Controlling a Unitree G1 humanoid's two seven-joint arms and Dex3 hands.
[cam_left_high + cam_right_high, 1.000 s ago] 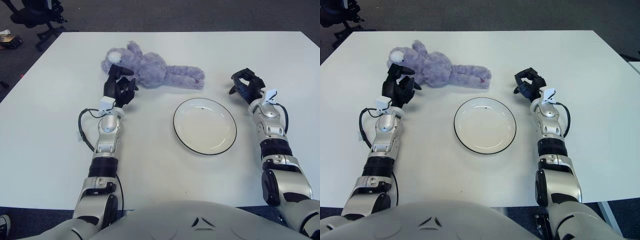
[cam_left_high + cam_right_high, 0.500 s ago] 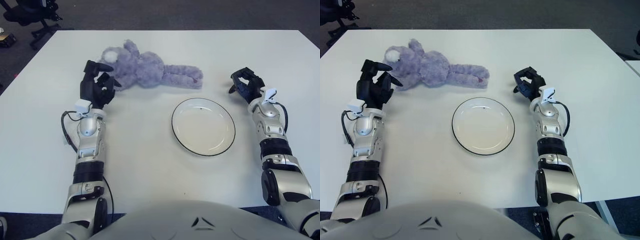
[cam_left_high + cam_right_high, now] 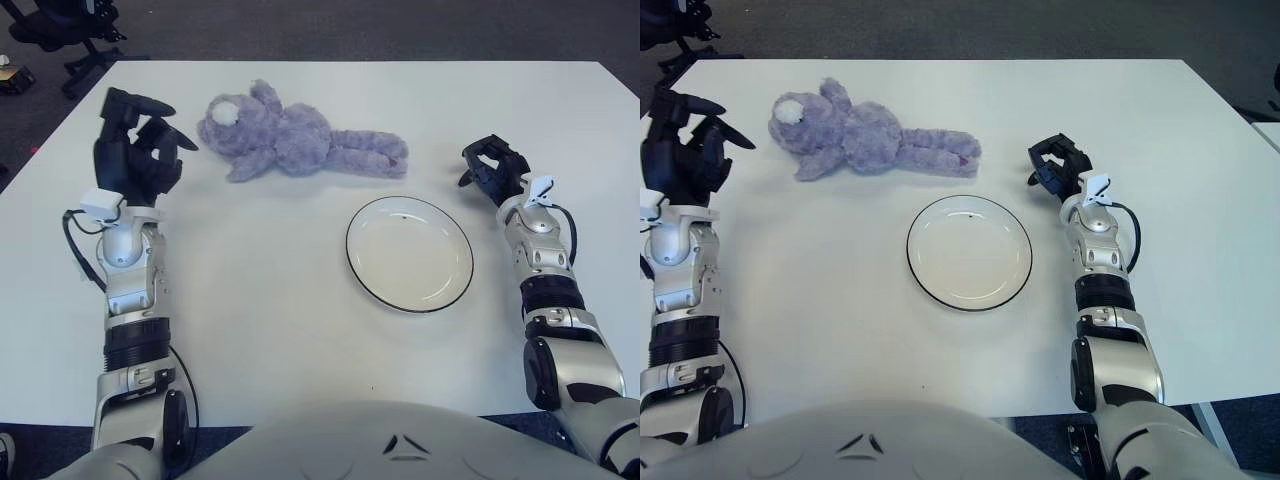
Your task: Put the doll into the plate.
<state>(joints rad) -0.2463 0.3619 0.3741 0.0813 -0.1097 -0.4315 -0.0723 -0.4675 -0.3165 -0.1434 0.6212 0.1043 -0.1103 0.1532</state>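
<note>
One white table (image 3: 300,320), wide. Purple doll (image 3: 290,140) lying on its far side, apart from white plate (image 3: 409,252) nearer and right. Left hand (image 3: 135,150) left of doll, fingers mostly curled, holding nothing. Right hand (image 3: 494,170) right of plate, fingers curled, empty.

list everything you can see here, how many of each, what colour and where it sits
soft purple plush teddy bear doll: one, lilac, lying on the table's far side, head to the left, legs toward the right.
round white plate with a dark rim: one, white, mid-table, nearer than the doll's legs, nothing in it.
flat white table: one, white, under everything.
black office chair: one, black, on the floor at far left.
left hand: one, black, fingers mostly curled, left of the doll, apart from it.
right hand: one, black, right of the plate.
</note>
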